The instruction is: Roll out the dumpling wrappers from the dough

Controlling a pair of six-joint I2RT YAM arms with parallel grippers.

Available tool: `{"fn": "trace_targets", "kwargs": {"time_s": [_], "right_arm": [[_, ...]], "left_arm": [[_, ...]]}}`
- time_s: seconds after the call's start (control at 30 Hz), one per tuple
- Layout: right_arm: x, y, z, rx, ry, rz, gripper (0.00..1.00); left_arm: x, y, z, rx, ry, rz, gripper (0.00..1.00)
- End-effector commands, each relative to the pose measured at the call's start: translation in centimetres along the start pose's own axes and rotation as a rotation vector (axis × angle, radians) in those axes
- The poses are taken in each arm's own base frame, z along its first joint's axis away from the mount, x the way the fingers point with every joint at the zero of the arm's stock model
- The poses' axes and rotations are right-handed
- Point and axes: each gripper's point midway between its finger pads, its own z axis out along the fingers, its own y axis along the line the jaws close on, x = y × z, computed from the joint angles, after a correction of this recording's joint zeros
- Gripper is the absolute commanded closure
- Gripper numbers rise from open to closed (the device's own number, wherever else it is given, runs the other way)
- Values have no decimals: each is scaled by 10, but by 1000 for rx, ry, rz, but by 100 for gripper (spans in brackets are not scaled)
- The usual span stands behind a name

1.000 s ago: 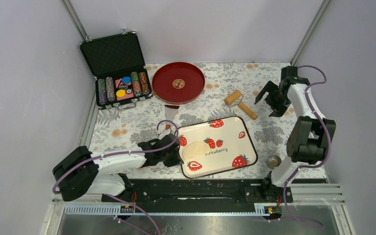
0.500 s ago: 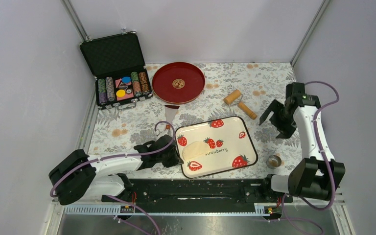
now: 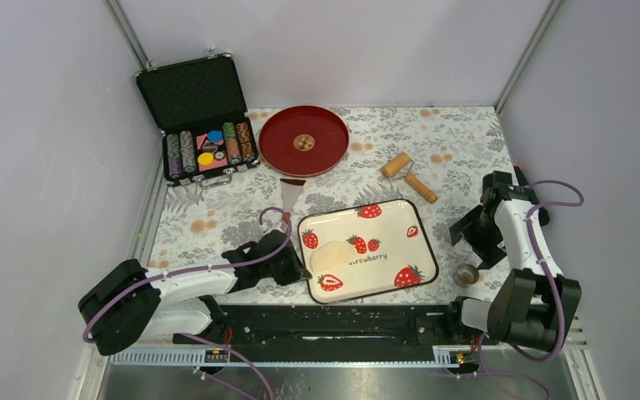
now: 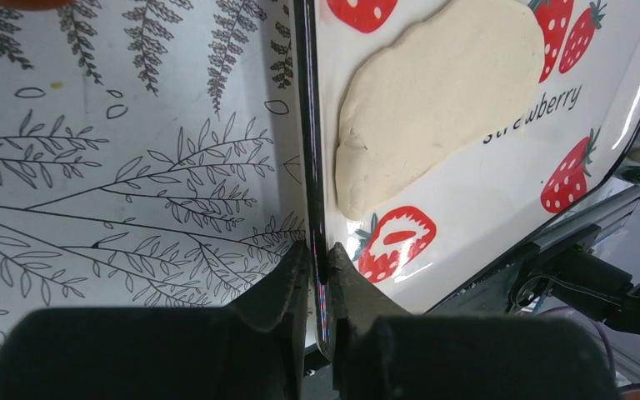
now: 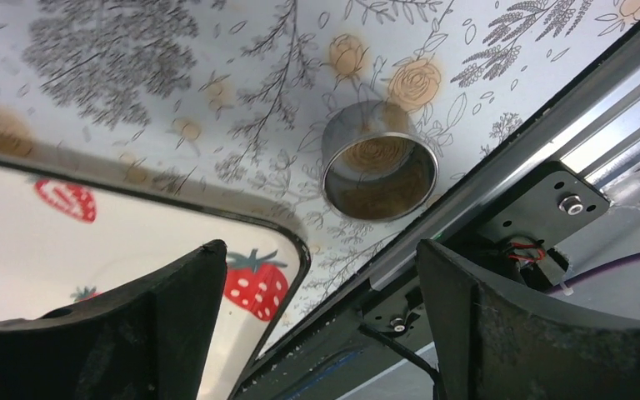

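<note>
The dough (image 3: 330, 254) is a flattened pale oval sheet lying on the left part of the strawberry tray (image 3: 392, 229). In the left wrist view the dough (image 4: 433, 100) lies just right of the tray's dark rim (image 4: 309, 125). My left gripper (image 3: 302, 270) (image 4: 321, 260) is shut on that rim at the tray's near left edge. My right gripper (image 3: 469, 242) (image 5: 321, 246) hangs open, holding nothing, above the table right of the tray. The small metal ring cutter (image 3: 467, 273) (image 5: 377, 160) stands just beyond its fingers. The dumpling wrappers are out of view.
A wooden roller (image 3: 409, 177) lies behind the tray. Farther back sit a red plate (image 3: 303, 140), a scraper (image 3: 292, 190) and an open black case of chips (image 3: 202, 125). The black rail (image 5: 467, 208) at the table's near edge runs close to the ring cutter.
My right arm has swung from the far right side toward the near edge, and its gripper now hangs over the ring cutter. The left gripper keeps its hold on the tray rim.
</note>
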Motion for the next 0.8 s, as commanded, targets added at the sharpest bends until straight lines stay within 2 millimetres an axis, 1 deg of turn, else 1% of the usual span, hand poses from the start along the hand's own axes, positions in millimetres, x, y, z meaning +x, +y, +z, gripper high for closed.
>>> {"fn": "trace_targets", "kwargs": {"time_s": [0.0, 0.1, 0.23, 0.37, 0.57, 0.63, 0.7, 0.77], "right_arm": [[-8, -7, 29, 75, 11, 56, 11], [-5, -9, 46, 89, 57, 61, 14], [-1, -6, 60, 72, 87, 57, 19], [-3, 1, 67, 45, 94, 37, 27], [0, 12, 76, 17, 152, -1, 40], [-1, 14, 78, 6, 152, -3, 42], [-2, 18, 77, -12, 156, -8, 51], [-3, 24, 76, -32, 169, -17, 52]], "left_arm": [[8, 17, 0, -37, 27, 27, 100], [7, 17, 0, -36, 24, 23, 100], [7, 17, -1, -37, 24, 22, 100], [7, 17, -1, -38, 21, 20, 100], [6, 17, 0, -44, 21, 18, 100], [6, 17, 0, -47, 22, 18, 100], [6, 17, 0, -46, 22, 19, 100], [7, 18, 0, -49, 24, 18, 100]]}}
